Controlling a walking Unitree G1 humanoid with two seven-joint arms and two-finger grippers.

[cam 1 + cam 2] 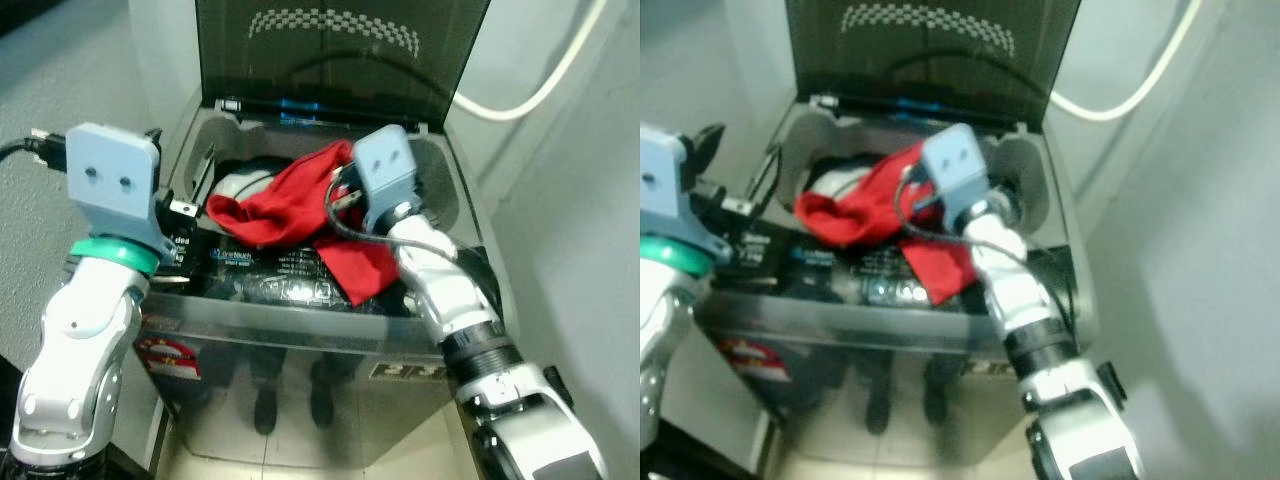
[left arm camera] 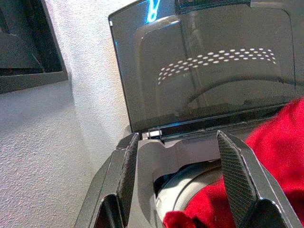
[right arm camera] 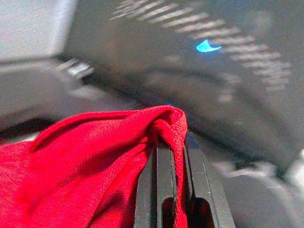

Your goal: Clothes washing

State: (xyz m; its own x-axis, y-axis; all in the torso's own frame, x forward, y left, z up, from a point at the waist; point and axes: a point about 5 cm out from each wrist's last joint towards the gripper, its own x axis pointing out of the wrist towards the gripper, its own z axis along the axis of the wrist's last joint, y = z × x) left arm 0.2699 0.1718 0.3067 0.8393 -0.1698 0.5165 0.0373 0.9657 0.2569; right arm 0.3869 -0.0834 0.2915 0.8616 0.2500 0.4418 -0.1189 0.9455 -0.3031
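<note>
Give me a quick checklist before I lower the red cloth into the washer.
1. Lid up and out of the way: ok.
2. Right gripper shut on the red cloth: ok, fabric pinched between the fingers.
3. Cloth inside the washer rim: not ok, one end drapes over the front edge.
4. Left gripper open, beside the opening and not touching the cloth: ok.
5. Room left in the drum: cannot tell, the cloth hides it.
</note>
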